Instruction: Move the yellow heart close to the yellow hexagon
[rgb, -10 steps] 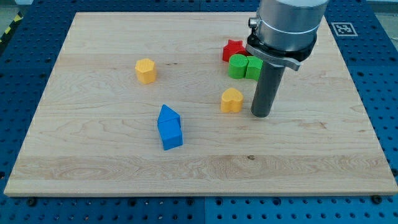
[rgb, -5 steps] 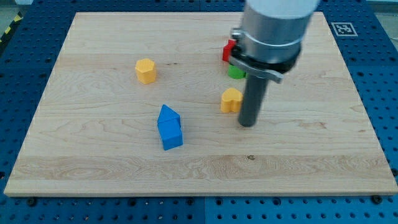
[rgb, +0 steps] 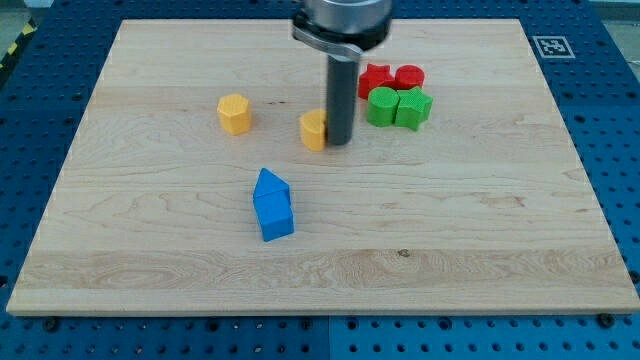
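Tip against the yellow heart, hexagon off to the view's left.

My tip (rgb: 338, 140) touching the right side of the yellow heart (rgb: 313, 130) on the wooden counter (rgb: 480, 230). Yellow hexagon (rgb: 234, 114) near, to the heart's left, apart from it. Two blue blocks (rgb: 272, 205) touching each other, lower down. Two red blocks (rgb: 391, 77) and two green blocks (rgb: 398, 107) clustered right of the rod.

A pale wooden board (rgb: 480, 230) is laid on a blue perforated table (rgb: 620, 150). A black-and-white marker tag (rgb: 553, 45) is fixed at the view's top right.
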